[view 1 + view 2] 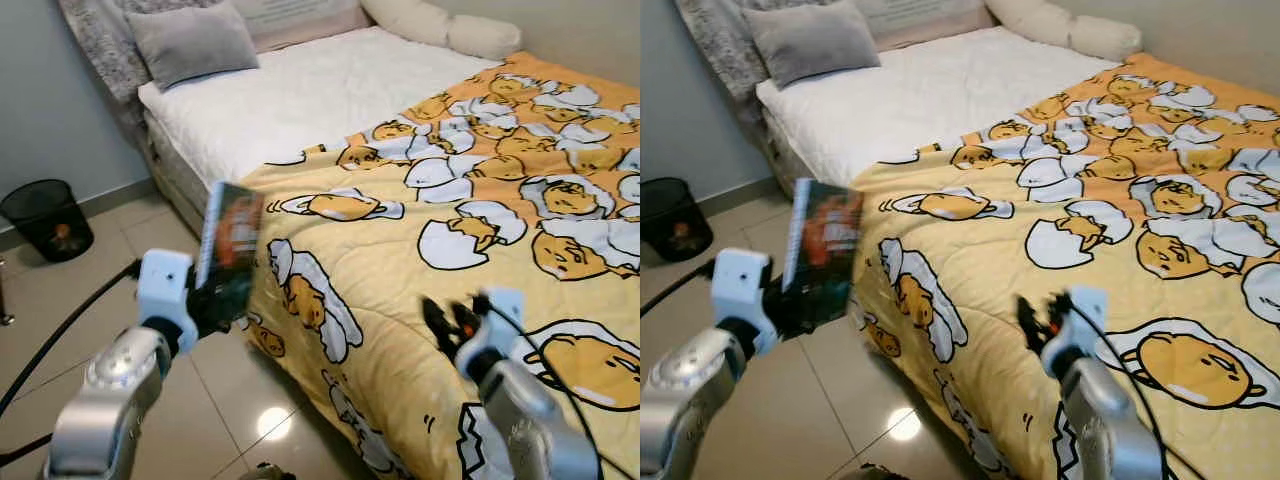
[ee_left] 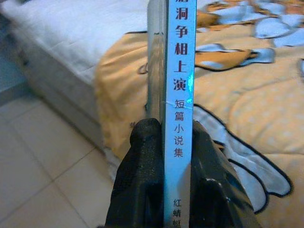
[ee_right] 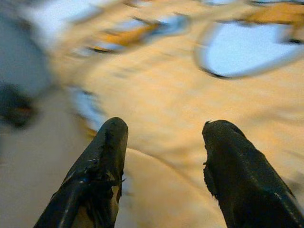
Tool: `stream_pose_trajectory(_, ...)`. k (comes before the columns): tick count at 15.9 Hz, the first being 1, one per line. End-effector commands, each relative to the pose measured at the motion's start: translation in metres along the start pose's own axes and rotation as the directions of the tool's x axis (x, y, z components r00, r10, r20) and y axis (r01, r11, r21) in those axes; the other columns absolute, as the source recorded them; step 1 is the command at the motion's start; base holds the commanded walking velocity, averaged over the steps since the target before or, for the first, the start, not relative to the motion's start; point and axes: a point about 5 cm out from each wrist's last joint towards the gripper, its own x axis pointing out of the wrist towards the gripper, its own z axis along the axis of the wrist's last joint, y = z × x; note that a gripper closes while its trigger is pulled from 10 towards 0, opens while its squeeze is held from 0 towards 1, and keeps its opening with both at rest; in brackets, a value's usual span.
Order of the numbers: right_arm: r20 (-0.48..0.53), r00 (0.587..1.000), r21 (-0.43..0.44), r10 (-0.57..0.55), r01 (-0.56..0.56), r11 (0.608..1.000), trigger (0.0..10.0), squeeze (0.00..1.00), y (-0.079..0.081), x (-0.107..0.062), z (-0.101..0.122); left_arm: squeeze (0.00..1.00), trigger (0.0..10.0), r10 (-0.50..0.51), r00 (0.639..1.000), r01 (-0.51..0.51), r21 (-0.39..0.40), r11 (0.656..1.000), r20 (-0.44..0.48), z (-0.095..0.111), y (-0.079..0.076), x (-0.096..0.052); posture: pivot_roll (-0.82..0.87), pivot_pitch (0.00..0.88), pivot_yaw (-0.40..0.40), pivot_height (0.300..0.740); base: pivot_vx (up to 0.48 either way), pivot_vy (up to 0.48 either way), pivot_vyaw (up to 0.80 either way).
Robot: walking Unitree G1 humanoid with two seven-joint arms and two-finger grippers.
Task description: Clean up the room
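A thin paperback book with a light-blue spine and dark orange-printed cover [image 1: 228,250] stands upright, clamped between the black fingers of the left gripper [image 2: 164,156], above the glossy beige tiled floor [image 1: 60,300] just beside the bed. The right gripper [image 3: 164,142], fingers spread apart and holding nothing, hovers over the yellow egg-cartoon quilt [image 1: 480,180]. Beyond lie a white mattress [image 1: 300,90], a grey pillow [image 1: 190,40] and a black mesh wastebasket [image 1: 45,215] by the wall.
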Motion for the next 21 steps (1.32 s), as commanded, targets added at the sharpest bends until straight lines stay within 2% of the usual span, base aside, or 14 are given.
stream_pose_trajectory(1,0.040,0.999,-0.026,-0.027,0.028,0.999,10.0,0.00,0.003,-0.001,0.007,0.00,10.0,-0.002,0.999,0.001,0.018,1.000,0.036,0.010,-0.002,-0.002,-0.08,0.000,0.038,0.740,0.000,0.000,0.00)
stream_pose_trajectory(2,0.041,0.999,-0.028,-0.032,0.033,0.999,10.0,0.00,0.005,-0.001,0.008,0.00,10.0,0.001,0.995,-0.002,0.016,1.000,0.100,0.019,-0.003,-0.005,-0.08,0.000,0.037,0.740,0.000,0.000,0.00)
stream_pose_trajectory(3,0.042,0.999,-0.033,-0.025,0.027,0.999,10.0,0.00,0.008,0.000,0.008,0.00,10.0,0.012,0.993,-0.015,0.019,1.000,0.121,0.022,-0.002,-0.005,-0.08,0.000,0.031,0.740,0.000,0.000,-0.80)
stream_pose_trajectory(4,0.041,0.999,-0.020,-0.009,0.010,1.000,10.0,0.00,0.013,0.000,0.008,0.00,10.0,0.027,0.992,-0.037,0.073,0.997,0.125,0.021,-0.001,-0.003,-0.07,0.000,0.021,0.740,0.000,0.000,-0.80)
stream_pose_trajectory(5,0.040,0.999,-0.013,-0.006,0.006,1.000,10.0,0.00,0.015,0.000,0.008,0.00,10.0,0.031,0.991,-0.042,0.083,0.996,0.128,0.021,-0.001,-0.003,-0.07,0.000,0.017,0.740,0.000,0.000,-0.80)
stream_pose_trajectory(6,0.025,1.000,-0.033,-0.019,0.019,0.999,10.0,0.00,0.017,0.005,0.008,0.00,10.0,0.032,0.996,-0.040,0.088,0.995,0.085,0.015,-0.003,-0.004,-0.05,0.000,-0.002,0.740,0.000,0.000,-0.80)
stream_pose_trajectory(8,0.014,1.000,-0.005,-0.014,0.014,1.000,10.0,0.00,0.022,0.009,0.009,0.00,10.0,0.051,0.997,-0.058,0.111,0.992,0.066,0.012,-0.003,-0.004,-0.05,0.000,-0.011,0.740,0.000,0.000,-0.80)
stream_pose_trajectory(11,0.002,1.000,0.016,-0.011,0.011,1.000,10.0,0.00,0.027,0.016,0.011,0.00,10.0,0.016,0.997,-0.024,0.122,0.992,0.069,0.016,-0.004,0.003,-0.05,0.000,-0.011,0.740,0.000,0.000,-0.80)
stream_pose_trajectory(14,-0.004,1.000,-0.005,-0.013,0.013,1.000,10.0,0.00,0.026,0.017,0.009,0.00,10.0,0.031,0.997,-0.039,0.120,0.992,0.070,0.019,-0.002,0.005,-0.04,0.000,-0.021,0.740,0.000,0.000,-0.80)
stream_pose_trajectory(18,-0.010,1.000,-0.019,-0.003,0.003,1.000,10.0,0.00,0.029,0.016,0.007,0.00,10.0,0.012,0.998,-0.018,0.091,0.996,0.064,0.019,-0.004,0.002,-0.05,0.000,-0.012,0.740,0.000,0.255,-0.79)
stream_pose_trajectory(21,-0.012,1.000,-0.016,-0.002,0.002,1.000,10.0,0.00,0.031,0.018,0.005,0.00,10.0,-0.007,0.998,0.000,0.108,0.994,0.068,0.020,-0.008,0.004,-0.04,0.000,-0.011,0.740,0.000,0.255,-0.78)
